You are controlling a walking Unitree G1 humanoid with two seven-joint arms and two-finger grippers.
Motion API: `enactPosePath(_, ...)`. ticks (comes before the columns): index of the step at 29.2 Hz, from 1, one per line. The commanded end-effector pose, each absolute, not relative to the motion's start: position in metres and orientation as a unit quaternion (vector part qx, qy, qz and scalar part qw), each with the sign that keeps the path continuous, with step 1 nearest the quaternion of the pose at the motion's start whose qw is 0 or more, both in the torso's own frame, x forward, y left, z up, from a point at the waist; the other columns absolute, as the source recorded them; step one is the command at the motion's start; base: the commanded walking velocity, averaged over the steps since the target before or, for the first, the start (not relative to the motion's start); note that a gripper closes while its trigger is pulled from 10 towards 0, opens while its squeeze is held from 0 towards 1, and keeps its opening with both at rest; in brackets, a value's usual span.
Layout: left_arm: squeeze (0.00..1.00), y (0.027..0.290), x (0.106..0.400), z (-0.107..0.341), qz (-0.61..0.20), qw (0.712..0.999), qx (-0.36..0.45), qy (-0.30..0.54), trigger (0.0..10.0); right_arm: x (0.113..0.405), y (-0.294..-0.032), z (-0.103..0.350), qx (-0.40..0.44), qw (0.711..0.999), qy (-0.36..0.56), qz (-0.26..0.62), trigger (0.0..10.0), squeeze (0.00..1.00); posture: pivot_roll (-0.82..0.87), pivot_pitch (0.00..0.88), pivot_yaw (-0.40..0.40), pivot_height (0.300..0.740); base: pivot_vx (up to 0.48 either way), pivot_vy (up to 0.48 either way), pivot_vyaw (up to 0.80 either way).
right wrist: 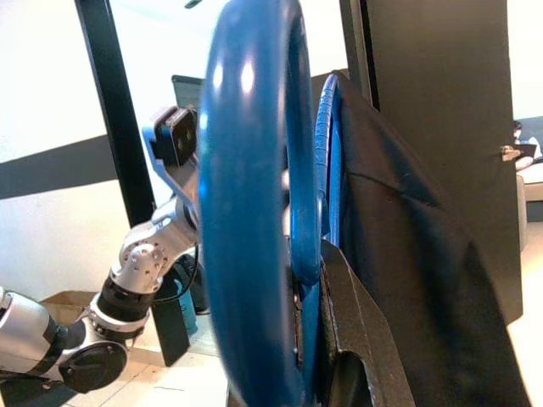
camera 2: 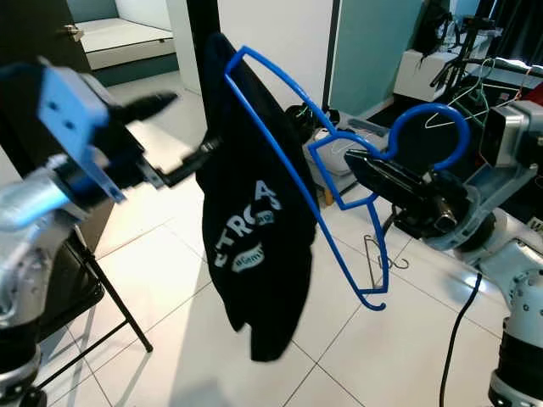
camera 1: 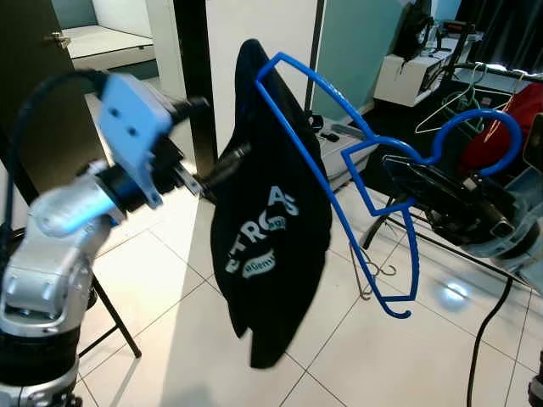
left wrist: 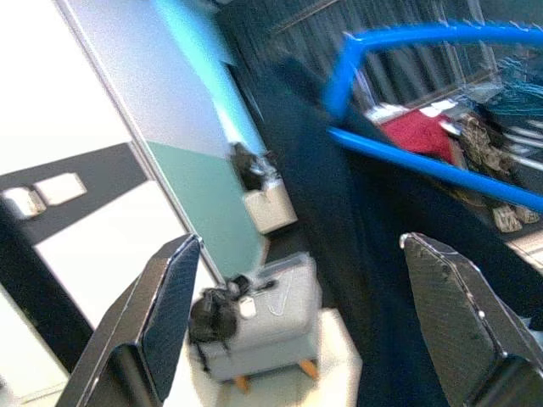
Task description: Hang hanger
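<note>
Gripping the blue hanger (camera 2: pixel 280 153) below its hook, the right claw (camera 2: pixel 373 176) holds it tilted, while the released left claw (camera 1: pixel 222 164) touches the draped black T-shirt (camera 1: pixel 271 229).

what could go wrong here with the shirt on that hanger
The black shirt drapes over just one shoulder of the blue hanger, which is tilted steeply, so it could slide off. The right claw grips the hanger only near its hook, so the frame may swing. The open left claw, close to the fabric, might snag it.
</note>
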State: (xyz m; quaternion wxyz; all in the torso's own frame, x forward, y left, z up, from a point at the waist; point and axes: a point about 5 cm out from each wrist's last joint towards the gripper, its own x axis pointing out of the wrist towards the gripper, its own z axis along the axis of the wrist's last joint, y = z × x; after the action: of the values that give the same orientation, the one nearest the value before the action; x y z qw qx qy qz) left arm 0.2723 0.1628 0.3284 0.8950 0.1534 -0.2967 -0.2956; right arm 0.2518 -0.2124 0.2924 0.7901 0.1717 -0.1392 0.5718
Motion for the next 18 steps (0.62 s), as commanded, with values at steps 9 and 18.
enactPosePath(9, 0.0, 0.177, 0.279, 0.329, -0.247, 0.915, 0.13, -0.291, 10.0, 0.247, -0.212, 0.296, 0.163, 0.777, -0.148, 0.59, 10.0, 0.0, 0.0, 0.0, -0.031, 0.74, 0.0, 0.0, 0.0)
enactPosePath(18, 0.0, 0.176, 0.284, 0.325, -0.226, 0.924, 0.133, -0.279, 10.0, 0.245, -0.207, 0.3, 0.16, 0.771, -0.147, 0.599, 10.0, 0.0, 0.0, 0.0, -0.032, 0.74, 0.0, 0.0, 0.0)
